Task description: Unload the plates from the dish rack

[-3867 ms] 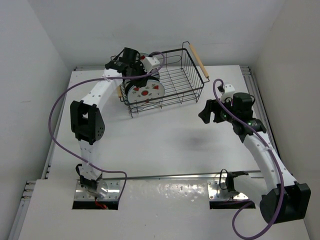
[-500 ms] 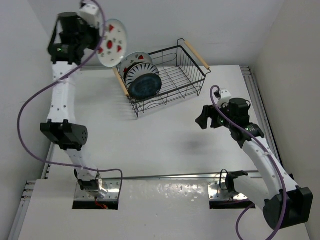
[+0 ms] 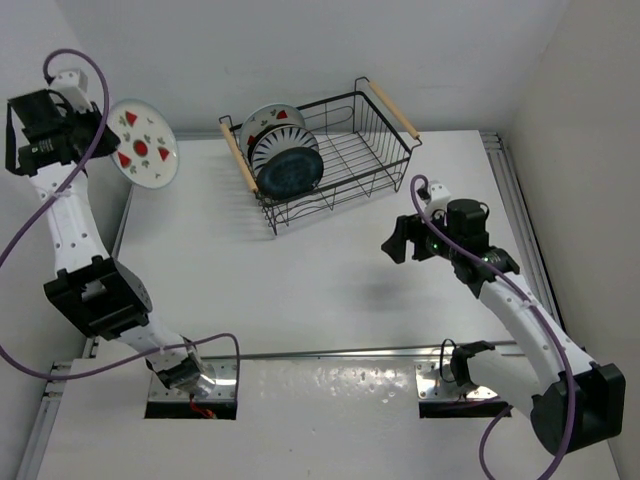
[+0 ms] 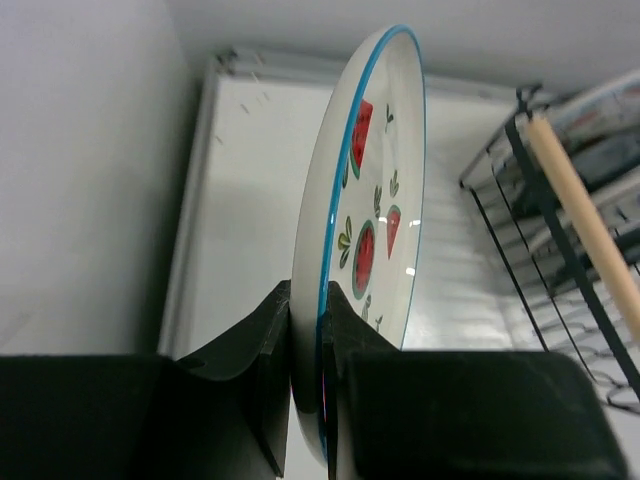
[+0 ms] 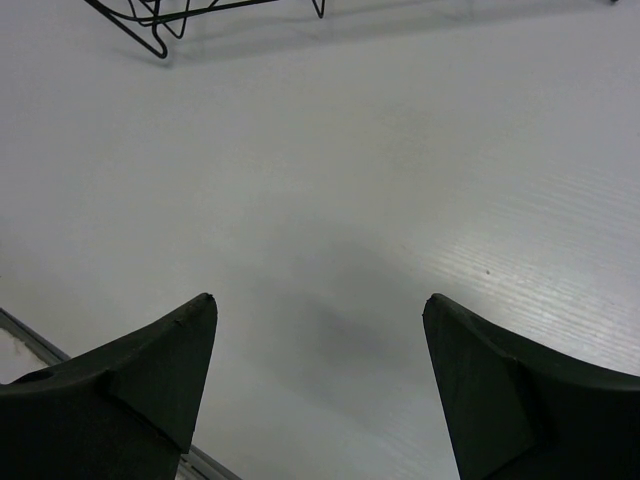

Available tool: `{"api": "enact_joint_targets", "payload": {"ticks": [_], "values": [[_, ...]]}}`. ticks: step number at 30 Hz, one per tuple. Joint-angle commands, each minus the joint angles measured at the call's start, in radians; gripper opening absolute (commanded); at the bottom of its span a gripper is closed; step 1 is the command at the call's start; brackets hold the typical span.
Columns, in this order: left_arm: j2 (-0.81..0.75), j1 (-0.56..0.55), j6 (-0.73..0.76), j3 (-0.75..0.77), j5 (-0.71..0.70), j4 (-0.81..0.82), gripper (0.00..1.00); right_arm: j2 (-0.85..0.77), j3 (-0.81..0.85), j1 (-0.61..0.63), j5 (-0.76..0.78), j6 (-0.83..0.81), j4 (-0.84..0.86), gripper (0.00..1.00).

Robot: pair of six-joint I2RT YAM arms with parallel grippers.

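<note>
My left gripper (image 3: 100,140) is raised high at the far left and shut on the rim of a white plate with red fruit motifs (image 3: 143,157) (image 4: 375,215), held on edge above the table's left side. The dish rack (image 3: 345,160), a black wire basket with wooden handles, stands at the back. In its left end stand on edge a striped plate (image 3: 283,138), a dark blue plate (image 3: 292,173) and a white plate with red motifs (image 3: 262,120) behind them. My right gripper (image 3: 400,240) (image 5: 318,300) hangs open over bare table to the right of centre.
The rack's left wooden handle (image 4: 580,215) shows at the right of the left wrist view. White walls enclose the table on the left, back and right. A metal rail (image 3: 330,352) runs along the near edge by the arm bases.
My left arm lifted the fruit-motif plate out of the rack, then swung it left and lower, away from the rack. The rack shifted slightly. The right gripper drifted a little left.
</note>
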Motion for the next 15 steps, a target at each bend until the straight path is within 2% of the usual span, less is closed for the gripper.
{"api": "enact_joint_targets", "payload": {"ticks": [1, 6, 10, 15], "values": [[0.007, 0.024, -0.011, -0.068, 0.201, 0.120, 0.00, 0.004, 0.005, 0.015, -0.012, 0.014, 0.036, 0.82], [0.031, 0.087, -0.011, -0.222, 0.278, 0.210, 0.00, 0.004, -0.009, 0.032, -0.008, 0.035, 0.043, 0.82], [0.091, 0.112, -0.013, -0.262, 0.336, 0.226, 0.00, 0.010, -0.012, 0.051, 0.002, 0.046, 0.042, 0.82], [0.181, 0.118, -0.005, -0.300, 0.386, 0.226, 0.07, 0.023, -0.011, 0.078, 0.022, 0.055, 0.039, 0.82]]}}
